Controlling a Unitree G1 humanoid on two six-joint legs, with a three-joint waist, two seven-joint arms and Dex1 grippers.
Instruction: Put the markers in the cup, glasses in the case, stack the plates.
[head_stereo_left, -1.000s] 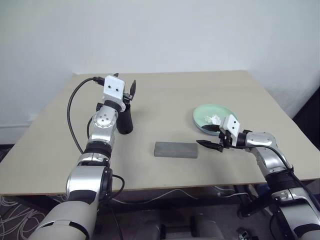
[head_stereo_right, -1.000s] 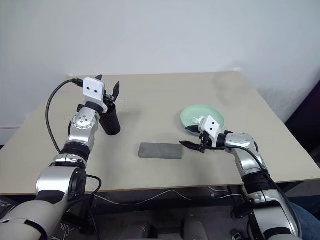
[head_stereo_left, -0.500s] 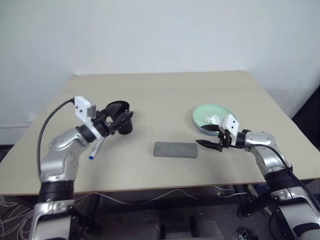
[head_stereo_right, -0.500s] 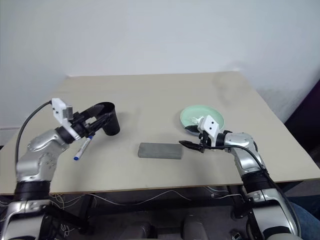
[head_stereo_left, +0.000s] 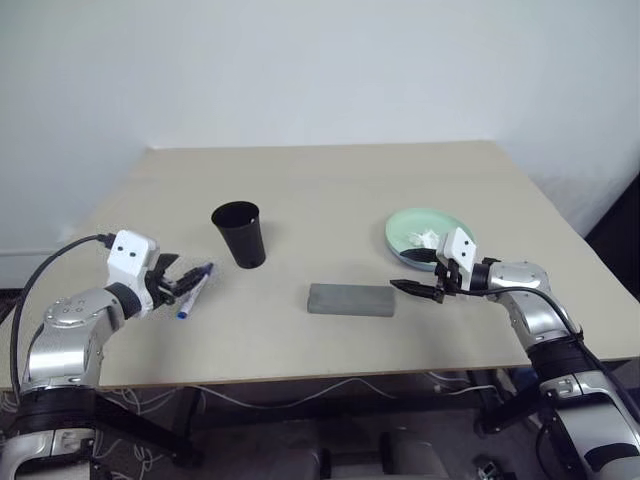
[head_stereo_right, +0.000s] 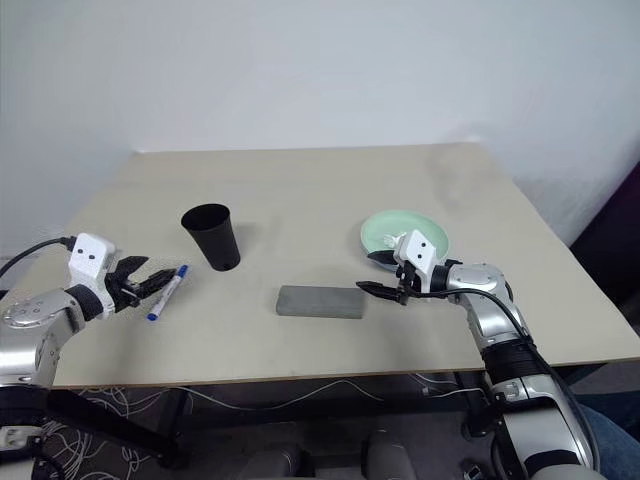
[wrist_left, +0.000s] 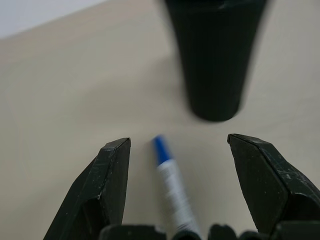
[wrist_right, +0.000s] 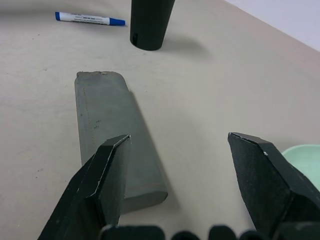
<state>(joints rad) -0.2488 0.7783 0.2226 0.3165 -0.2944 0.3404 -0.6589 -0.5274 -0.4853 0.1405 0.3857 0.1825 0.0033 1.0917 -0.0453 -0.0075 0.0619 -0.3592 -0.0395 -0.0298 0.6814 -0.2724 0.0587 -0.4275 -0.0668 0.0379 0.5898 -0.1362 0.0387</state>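
Note:
A white marker (head_stereo_left: 193, 290) with a blue cap lies flat on the table, left of the upright black cup (head_stereo_left: 238, 233). My left gripper (head_stereo_left: 170, 284) hangs low at the marker's near end, open. In the left wrist view the marker (wrist_left: 172, 185) runs between the spread fingers (wrist_left: 107, 185), cap toward the cup (wrist_left: 215, 60). The closed grey case (head_stereo_left: 351, 299) rests mid-table. My right gripper (head_stereo_left: 415, 288) stands open just off the case's right end. Behind it sits a mint green plate (head_stereo_left: 405, 228). The glasses are out of view.
A crumpled white tissue (head_stereo_left: 424, 238) lies in the green plate. The tan table (head_stereo_left: 330, 190) stretches bare behind the cup to a white wall. Its front edge runs just below both grippers.
My left arm swung from above the cup down and to the left, ending low at the marker, which now shows on the table. The right arm stayed still.

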